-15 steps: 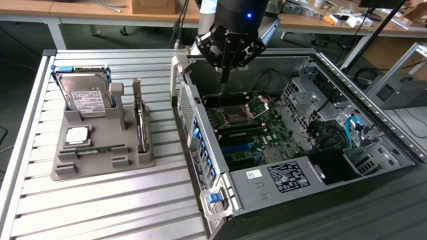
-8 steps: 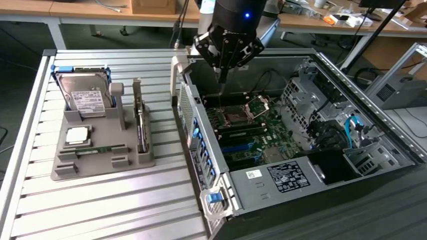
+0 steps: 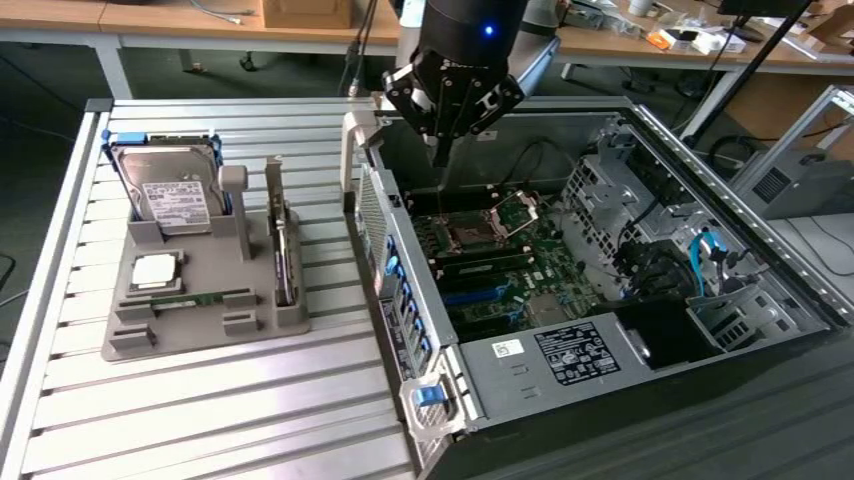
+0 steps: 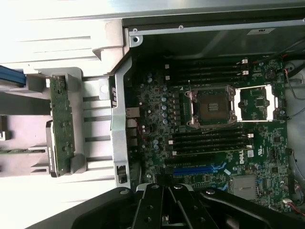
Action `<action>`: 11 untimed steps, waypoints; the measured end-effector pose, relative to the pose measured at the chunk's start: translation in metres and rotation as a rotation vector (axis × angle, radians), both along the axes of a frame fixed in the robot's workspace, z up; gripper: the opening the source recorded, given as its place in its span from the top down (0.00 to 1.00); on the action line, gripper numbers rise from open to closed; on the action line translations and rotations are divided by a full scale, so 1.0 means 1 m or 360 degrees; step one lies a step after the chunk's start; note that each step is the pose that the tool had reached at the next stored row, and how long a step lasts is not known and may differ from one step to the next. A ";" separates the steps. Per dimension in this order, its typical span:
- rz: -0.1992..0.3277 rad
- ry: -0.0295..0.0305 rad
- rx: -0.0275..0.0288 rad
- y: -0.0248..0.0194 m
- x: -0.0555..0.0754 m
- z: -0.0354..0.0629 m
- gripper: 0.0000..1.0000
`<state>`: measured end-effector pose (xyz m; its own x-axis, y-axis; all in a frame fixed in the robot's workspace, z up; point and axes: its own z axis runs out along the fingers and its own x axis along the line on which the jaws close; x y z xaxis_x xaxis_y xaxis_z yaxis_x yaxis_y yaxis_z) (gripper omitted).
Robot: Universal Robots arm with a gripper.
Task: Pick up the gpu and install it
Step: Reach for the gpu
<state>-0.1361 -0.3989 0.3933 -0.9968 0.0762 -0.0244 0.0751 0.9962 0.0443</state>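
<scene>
Black gripper (image 3: 439, 155), fingers together and empty, hangs above the open grey computer case (image 3: 400, 250); the dark, silver-bracketed gpu (image 3: 282, 255) stands edge-on in the grey bench holder (image 3: 200, 322).

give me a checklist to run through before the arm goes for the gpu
1. gpu standing on edge in the grey holder: ok
2. gripper carrying nothing: ok
3. jaws open for a grasp: not ok, they look shut
4. gripper above the gpu: not ok, it hangs over the motherboard inside the case
5. blue slot on the motherboard free of cards: ok
6. gpu sitting loose in the holder: cannot tell
</scene>
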 end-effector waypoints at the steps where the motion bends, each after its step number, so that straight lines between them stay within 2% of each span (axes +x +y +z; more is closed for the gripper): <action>1: 0.0000 -0.00001 0.00000 0.0000 -0.001 0.0000 0.89; 11: 0.0000 0.00000 0.00000 0.0000 -0.007 0.0000 0.89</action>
